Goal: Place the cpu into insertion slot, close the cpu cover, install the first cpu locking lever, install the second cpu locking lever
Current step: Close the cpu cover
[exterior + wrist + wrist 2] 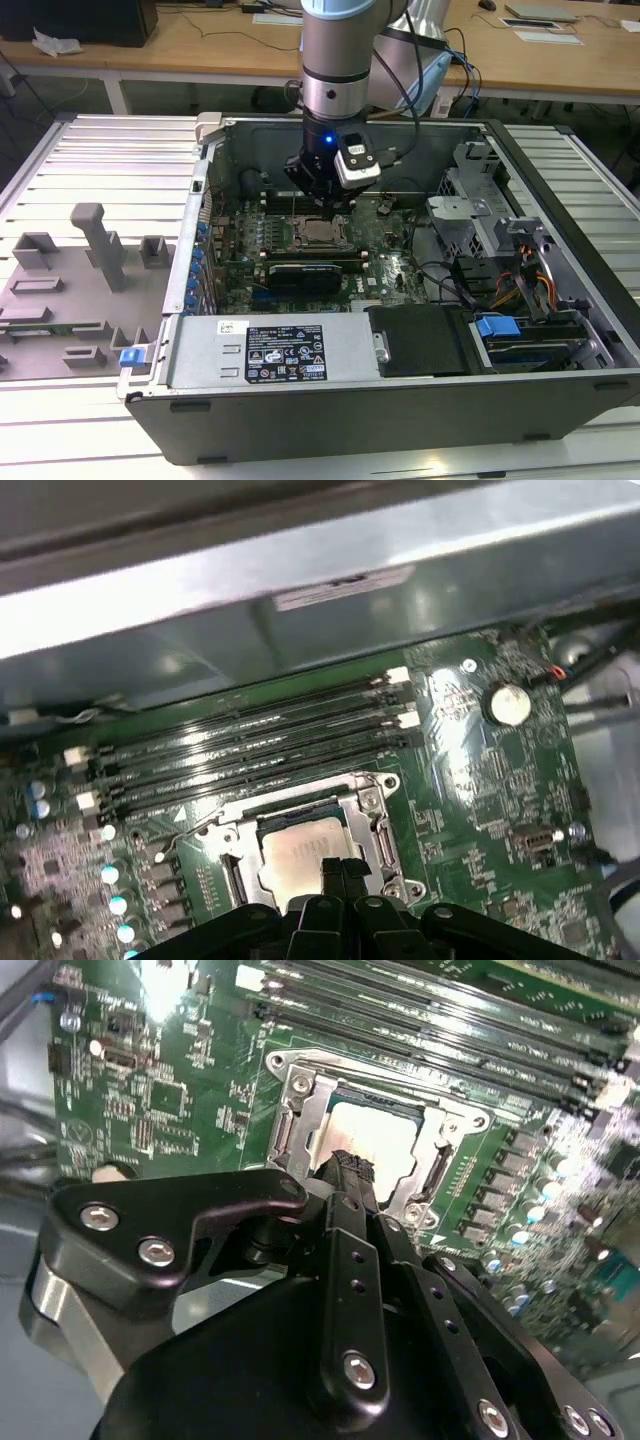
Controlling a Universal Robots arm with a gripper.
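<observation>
Hanging over the edge of the cpu [295,850], the gripper [340,865] is seen pinched together, nothing gripped. The cpu is seated in the slot [232,875], cover [300,802] laid flat around it. Pressure is best kept on the steel frame, straight down, off the chip.

We've got arm [337,60] vertical, wrist pointing straight down, gripper [350,1167] low, fingers [332,871] pinched together at tips.

Robotics lab/workshop: open PC case [400,425] on slatted alu bench [90,160], wooden desks [180,50] w/ cables behind.
</observation>
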